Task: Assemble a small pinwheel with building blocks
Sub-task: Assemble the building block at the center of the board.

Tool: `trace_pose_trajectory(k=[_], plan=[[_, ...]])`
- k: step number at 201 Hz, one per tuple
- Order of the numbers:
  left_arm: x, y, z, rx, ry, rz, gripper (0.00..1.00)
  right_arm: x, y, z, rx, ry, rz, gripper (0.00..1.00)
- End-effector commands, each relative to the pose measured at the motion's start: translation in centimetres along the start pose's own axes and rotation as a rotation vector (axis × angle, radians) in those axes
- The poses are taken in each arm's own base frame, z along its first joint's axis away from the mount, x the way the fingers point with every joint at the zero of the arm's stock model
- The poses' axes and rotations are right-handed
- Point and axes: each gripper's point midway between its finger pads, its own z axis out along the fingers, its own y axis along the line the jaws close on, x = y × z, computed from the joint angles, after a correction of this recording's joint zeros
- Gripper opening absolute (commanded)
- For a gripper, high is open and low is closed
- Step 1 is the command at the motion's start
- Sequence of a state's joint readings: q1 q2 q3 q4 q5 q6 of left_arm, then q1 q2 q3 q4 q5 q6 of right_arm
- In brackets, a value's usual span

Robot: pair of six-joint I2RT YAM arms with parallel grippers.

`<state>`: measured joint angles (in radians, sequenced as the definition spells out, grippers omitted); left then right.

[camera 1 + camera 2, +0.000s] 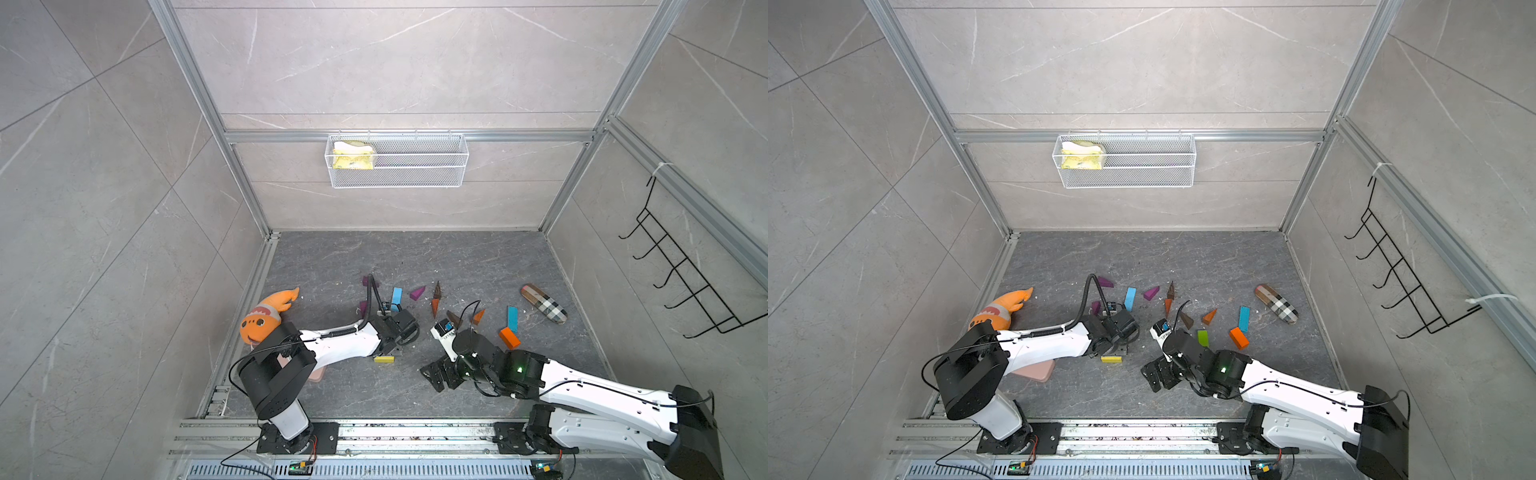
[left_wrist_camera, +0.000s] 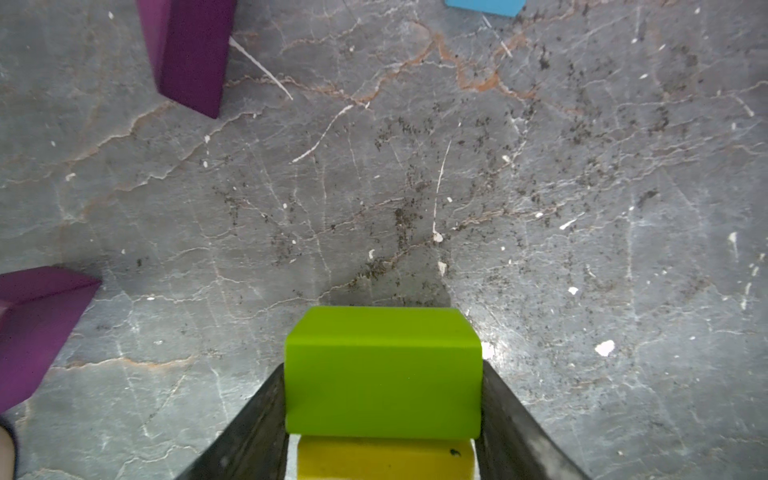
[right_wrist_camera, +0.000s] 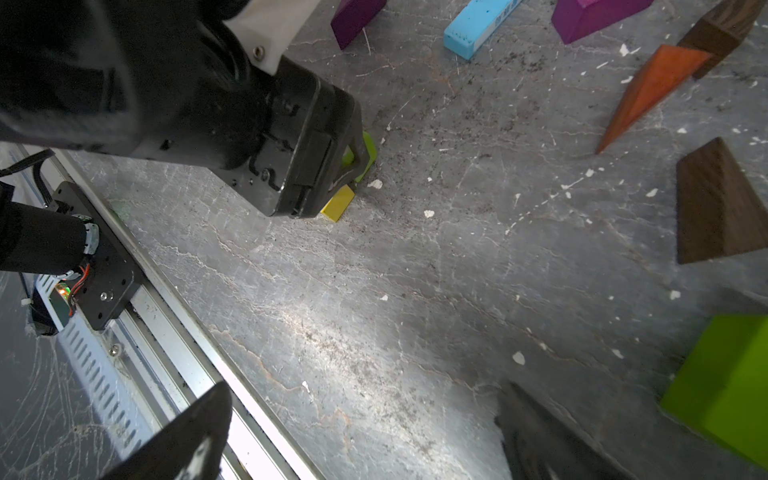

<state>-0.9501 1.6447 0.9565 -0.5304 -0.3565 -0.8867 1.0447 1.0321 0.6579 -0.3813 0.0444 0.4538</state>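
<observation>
Currently, a green brick (image 2: 382,386) is clamped between the fingers of the left gripper (image 2: 383,365), which is pointed down at the table (image 1: 374,399) a little left of centre. A yellow brick (image 1: 384,359) is laid flat just on the near side of it. Whether the two bricks are touching cannot be told.

The right gripper (image 1: 432,376) is held low on the near side, right of the yellow brick and apart from it. Its jaws are spread wide and nothing is held between them. A second green brick (image 1: 1202,337) is seen just beyond the right wrist, and an orange brick (image 1: 509,338) is laid further right.

The remaining pieces are scattered across the middle of the table. A blue bar (image 1: 396,296) is placed just beyond the left gripper, with purple wedges (image 1: 417,293) on either side of it. Brown wedges (image 1: 437,289) and orange wedges (image 1: 434,306) are grouped at the centre. A second blue bar (image 1: 512,318) is laid just beyond the orange brick.
</observation>
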Motion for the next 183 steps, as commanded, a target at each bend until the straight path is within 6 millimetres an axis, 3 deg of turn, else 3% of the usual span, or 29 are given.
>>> trace_pose_trajectory(k=[1,105,183], plan=[[0.45,-0.01,0.37,-0.010,0.006,-0.012,0.50,0.45,-0.30,0.29,0.005,0.013,0.019,1.00],[1.11,0.30,0.82,-0.022,0.022,-0.007,0.54,0.48,-0.15,0.53,-0.001,0.019,0.020,1.00],[1.03,0.04,0.71,-0.017,0.014,0.000,0.66,0.39,0.08,0.72,-0.010,0.023,0.024,1.00]])
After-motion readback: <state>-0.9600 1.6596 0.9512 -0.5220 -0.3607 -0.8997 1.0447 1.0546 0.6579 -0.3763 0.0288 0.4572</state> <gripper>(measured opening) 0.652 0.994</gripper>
